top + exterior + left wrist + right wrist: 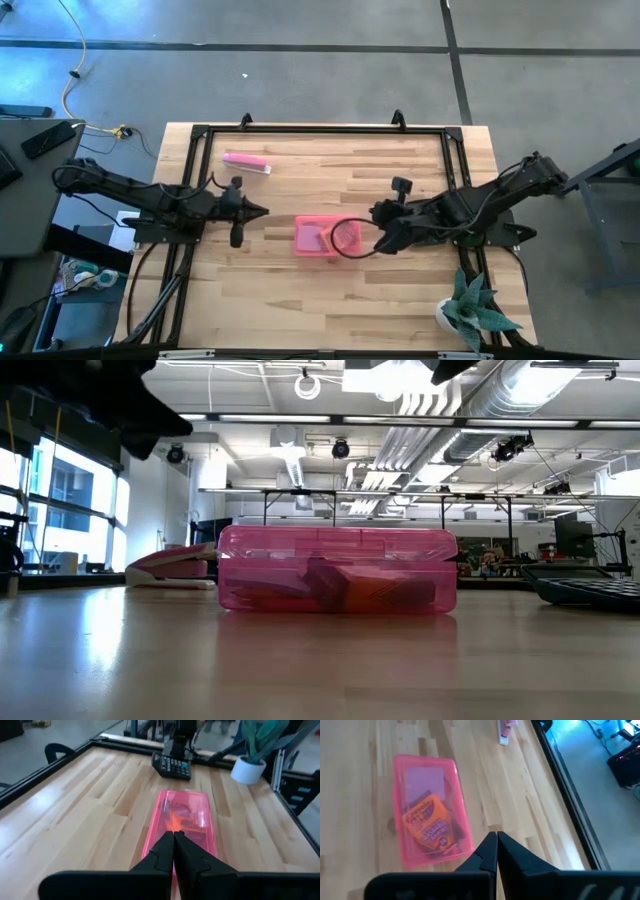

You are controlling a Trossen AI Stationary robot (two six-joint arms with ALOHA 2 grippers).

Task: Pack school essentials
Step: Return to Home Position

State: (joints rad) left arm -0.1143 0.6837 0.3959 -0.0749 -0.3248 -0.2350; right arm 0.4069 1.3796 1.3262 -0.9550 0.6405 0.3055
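Left pincer (173, 836) and right pincer (496, 837) were held shut and empty, either side of the closed pink box (318, 238).

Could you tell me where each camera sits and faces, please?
High view: overhead, straight down; both arms, pink box between.
Low view: table height, level at the box; dark arm parts above.
Left wrist view: past shut left gripper toward box and calculator.
Right wrist view: down past shut right gripper onto box.
Shared: all four show the box.
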